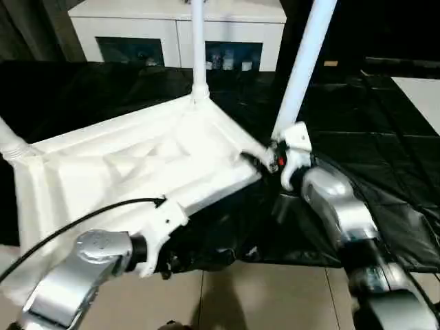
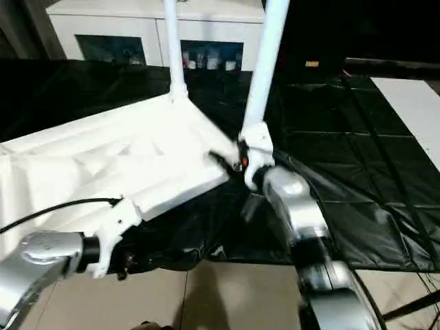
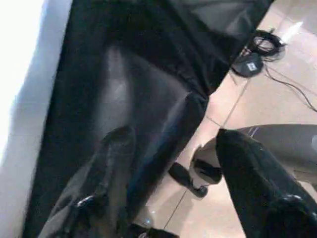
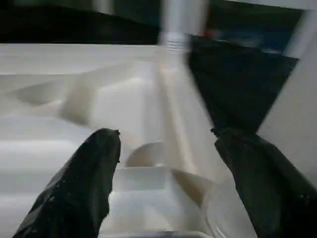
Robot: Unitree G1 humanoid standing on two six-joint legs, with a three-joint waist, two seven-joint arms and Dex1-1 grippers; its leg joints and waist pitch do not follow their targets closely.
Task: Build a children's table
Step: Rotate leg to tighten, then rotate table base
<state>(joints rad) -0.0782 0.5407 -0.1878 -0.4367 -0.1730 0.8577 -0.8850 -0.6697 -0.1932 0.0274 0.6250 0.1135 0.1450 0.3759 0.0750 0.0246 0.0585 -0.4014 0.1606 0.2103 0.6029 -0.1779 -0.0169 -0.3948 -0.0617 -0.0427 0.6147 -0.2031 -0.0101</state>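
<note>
Black-covered table [image 1: 385,124] bears upturned children's table [image 1: 137,172].

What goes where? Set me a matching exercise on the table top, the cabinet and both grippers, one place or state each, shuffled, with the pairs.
Things:
1. table top
2. white cabinet
3. right gripper
4. left gripper

Places or states:
A. open, at the top's near right corner
B. at the back, beyond the black cover
C. underside up on the black cover
D. low, by the cover's hanging front edge

Pairs: 1-C, 2-B, 3-A, 4-D
</note>
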